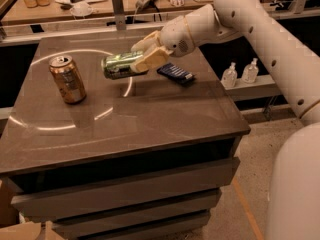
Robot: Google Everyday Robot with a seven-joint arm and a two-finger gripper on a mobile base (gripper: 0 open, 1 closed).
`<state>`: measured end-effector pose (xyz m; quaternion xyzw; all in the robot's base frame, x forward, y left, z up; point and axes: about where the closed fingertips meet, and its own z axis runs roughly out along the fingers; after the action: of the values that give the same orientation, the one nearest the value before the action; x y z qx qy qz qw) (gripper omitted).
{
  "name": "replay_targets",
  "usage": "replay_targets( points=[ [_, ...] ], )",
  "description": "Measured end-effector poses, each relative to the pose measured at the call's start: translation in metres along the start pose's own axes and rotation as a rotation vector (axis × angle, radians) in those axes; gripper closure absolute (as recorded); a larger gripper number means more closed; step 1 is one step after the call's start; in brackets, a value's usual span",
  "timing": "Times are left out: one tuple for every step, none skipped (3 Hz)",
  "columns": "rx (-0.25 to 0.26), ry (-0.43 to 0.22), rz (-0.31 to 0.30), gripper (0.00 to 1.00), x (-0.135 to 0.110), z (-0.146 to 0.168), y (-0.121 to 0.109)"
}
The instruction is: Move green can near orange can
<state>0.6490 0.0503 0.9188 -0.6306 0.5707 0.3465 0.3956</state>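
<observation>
The gripper (143,54) hangs over the back middle part of the table (165,129), and its two pale fingers are closed around the right end of the green can (119,65), one finger above it and one below. The white arm (260,29) comes in from the right side, crossing over the right edge of the table. The table top is dark and wide, with its front edge and right corner near the camera, and a bright ring of light (30,123) is drawn on its left half. The green can lies on its side in the grip, its free end pointing left, and it appears lifted off the surface. The orange can (67,79) stands upright near the left edge, apart from the green can, with a strip of bare table top between them. A flat dark blue wrapper (175,73) lies just to the right of the gripper. Two small bottles (230,75) stand on a lower ledge beyond the right edge.
</observation>
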Motion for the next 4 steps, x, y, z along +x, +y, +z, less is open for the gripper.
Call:
replay_targets(
  points=[
    [-0.013, 0.015, 0.028, 1.00, 0.004, 0.019, 0.007],
    [-0.045, -0.003, 0.048, 0.82, 0.007, 0.036, 0.014],
    [-0.078, -0.046, 0.078, 0.59, 0.010, 0.049, 0.017],
    [-0.096, -0.076, 0.100, 0.35, 0.013, 0.058, 0.017]
  ],
)
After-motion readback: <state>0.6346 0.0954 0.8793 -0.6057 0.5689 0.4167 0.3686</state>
